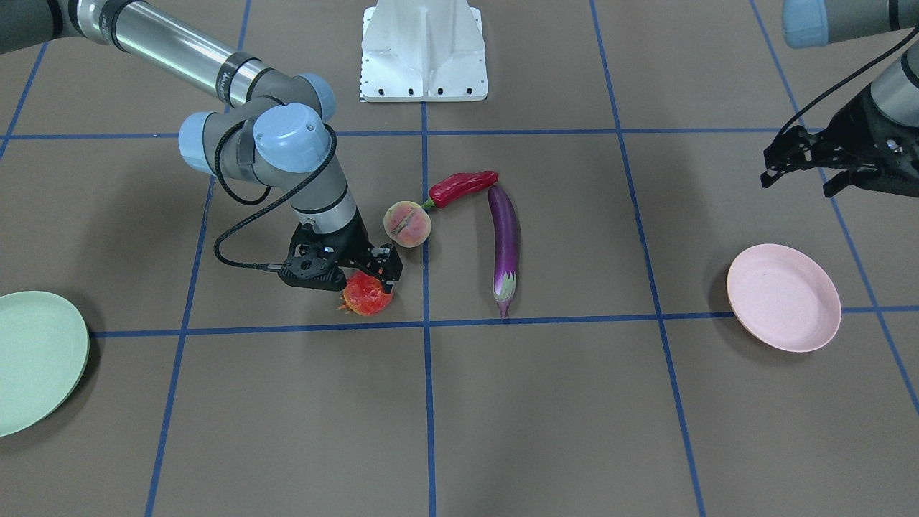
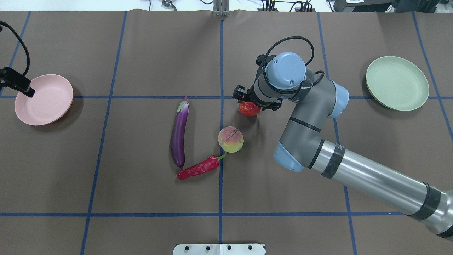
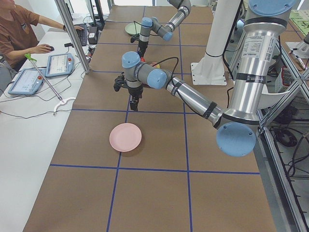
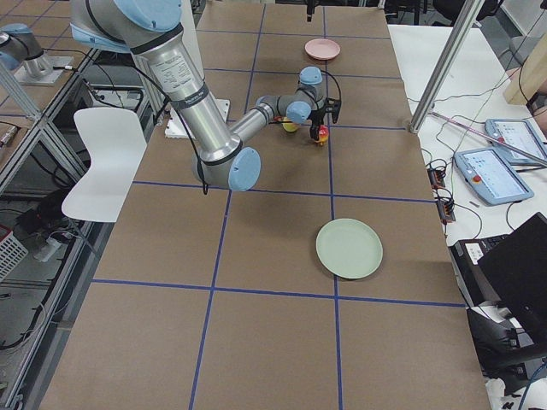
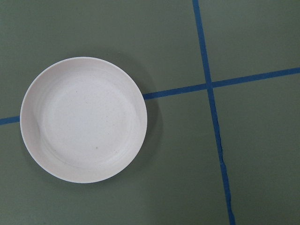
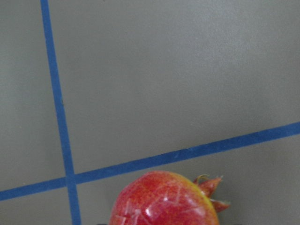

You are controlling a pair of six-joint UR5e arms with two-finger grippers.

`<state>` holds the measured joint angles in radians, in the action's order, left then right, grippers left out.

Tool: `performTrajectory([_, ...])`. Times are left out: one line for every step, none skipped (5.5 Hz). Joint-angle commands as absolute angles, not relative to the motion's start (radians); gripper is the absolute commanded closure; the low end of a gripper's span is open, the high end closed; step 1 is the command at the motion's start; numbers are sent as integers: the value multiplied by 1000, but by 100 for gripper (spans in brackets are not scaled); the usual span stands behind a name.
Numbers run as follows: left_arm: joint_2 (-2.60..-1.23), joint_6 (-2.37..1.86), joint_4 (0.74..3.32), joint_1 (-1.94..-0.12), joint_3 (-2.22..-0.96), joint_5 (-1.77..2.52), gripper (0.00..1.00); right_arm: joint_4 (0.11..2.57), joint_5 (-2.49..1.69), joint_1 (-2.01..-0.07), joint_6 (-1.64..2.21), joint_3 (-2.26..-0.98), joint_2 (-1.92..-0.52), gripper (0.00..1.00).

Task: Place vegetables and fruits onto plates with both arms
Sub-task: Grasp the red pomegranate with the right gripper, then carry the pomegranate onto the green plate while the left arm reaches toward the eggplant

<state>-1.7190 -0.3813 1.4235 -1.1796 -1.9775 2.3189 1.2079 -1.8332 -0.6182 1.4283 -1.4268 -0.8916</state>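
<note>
My right gripper [image 1: 367,281] is down over the red-orange pomegranate [image 1: 367,297], with its fingers still wide open and starting to close a little above the table. The pomegranate fills the bottom of the right wrist view [image 6: 164,199]. The peach-like fruit [image 1: 407,224], red chili [image 1: 463,187] and purple eggplant [image 1: 505,240] lie just beside it, untouched. My left gripper [image 1: 798,183] is open and empty, hovering above the pink plate [image 1: 782,298], which also shows in the left wrist view [image 5: 84,119]. The green plate [image 1: 32,359] lies on my right side and holds nothing.
The white base block [image 1: 423,50] stands at the robot's edge of the table. Blue tape lines grid the brown table cover. An operator sits at a side desk [image 3: 19,29] with tablets, beyond the table's far edge.
</note>
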Motion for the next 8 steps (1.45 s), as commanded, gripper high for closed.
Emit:
performTrajectory([-1717, -380, 1422, -1180, -1976, 2318, 0, 1204, -1816, -601, 1437, -1420, -890, 46])
performTrajectory([-1718, -380, 1424, -1180, -1977, 2318, 0, 1204, -1825, -626, 1428, -1422, -885, 99])
performTrajectory([-1720, -385, 1422, -1180, -1991, 2319, 0, 1206, -1833, -662, 1404, -1424, -881, 100])
performTrajectory([-1729, -387, 1422, -1180, -1999, 2322, 0, 1207, -1961, -778, 1282, -1428, -890, 100])
performTrajectory([-1732, -388, 1422, -1180, -1999, 2325, 0, 1204, -2071, -886, 1179, -1431, -957, 100])
performTrajectory([-1739, -431, 1424, -1161, -2003, 2332, 0, 1212, -2200, -1013, 1041, -1428, -1026, 100])
performTrajectory([-1768, -560, 1442, -1099, -2017, 2329, 0, 1213, -2314, -1119, 902, -1430, -1098, 100])
performTrajectory([-1869, -687, 1440, -995, -1997, 2316, 0, 1222, -2322, -1187, 773, -1416, -1162, 100])
